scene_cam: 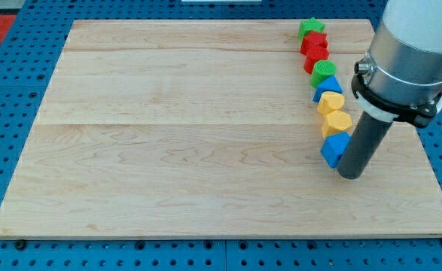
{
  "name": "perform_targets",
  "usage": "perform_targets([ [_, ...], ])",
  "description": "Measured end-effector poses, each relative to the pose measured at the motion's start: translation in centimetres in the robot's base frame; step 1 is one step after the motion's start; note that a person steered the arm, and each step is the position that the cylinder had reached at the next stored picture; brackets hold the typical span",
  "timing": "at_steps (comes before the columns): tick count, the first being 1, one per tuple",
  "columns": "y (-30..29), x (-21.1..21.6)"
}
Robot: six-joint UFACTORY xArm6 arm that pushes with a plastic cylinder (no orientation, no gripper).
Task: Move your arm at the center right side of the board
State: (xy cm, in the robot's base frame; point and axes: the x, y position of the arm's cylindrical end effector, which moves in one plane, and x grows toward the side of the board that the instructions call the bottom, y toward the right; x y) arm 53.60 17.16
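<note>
- Wooden board (205, 143): you see eight blocks strung in a line near the view's right, from a green star (309, 28) at the top to a blue block (334, 148) at the bottom.
- My tip (350, 175) sits at the board's lower right, touching that blue block; it grasps nothing.
- Between them: red blocks (315, 49), a green block (324, 71), another blue one (327, 86), two yellow blocks (333, 111).

My tip (351, 175) rests on the wooden board (168, 135), touching the lowest blue block (333, 148) at its 4 o'clock; above it a column of blocks runs toward 12 o'clock, topped by a green star (309, 28).
</note>
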Motion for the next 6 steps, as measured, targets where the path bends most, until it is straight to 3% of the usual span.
perform_targets([
  [1, 2.0, 1.3],
  [2, 7.1, -0.5],
  [4, 7.1, -9.6],
  [5, 8.8, -9.9],
  [6, 11.8, -7.2],
])
